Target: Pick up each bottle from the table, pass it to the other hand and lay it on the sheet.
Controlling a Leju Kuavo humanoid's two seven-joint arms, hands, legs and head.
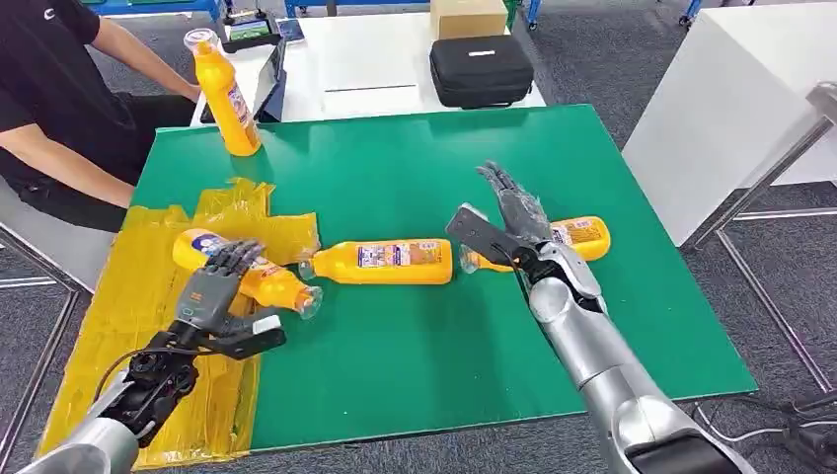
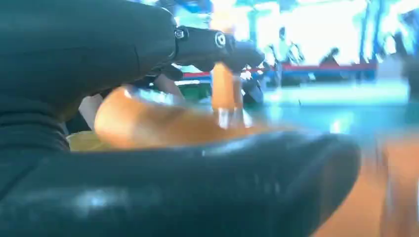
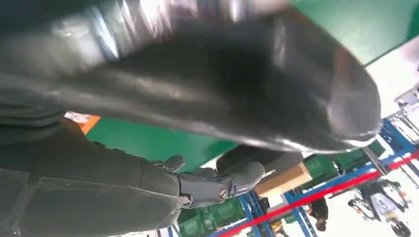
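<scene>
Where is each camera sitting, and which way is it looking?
Head view: high on the robot, looking down at the green table; both arms, left hand above a bottle on the yellow sheet, right hand open.
Left wrist view: behind the left hand, looking low across the table.
Right wrist view: behind the right hand, facing the room.
Shared: head and left wrist views both show that bottle.
</scene>
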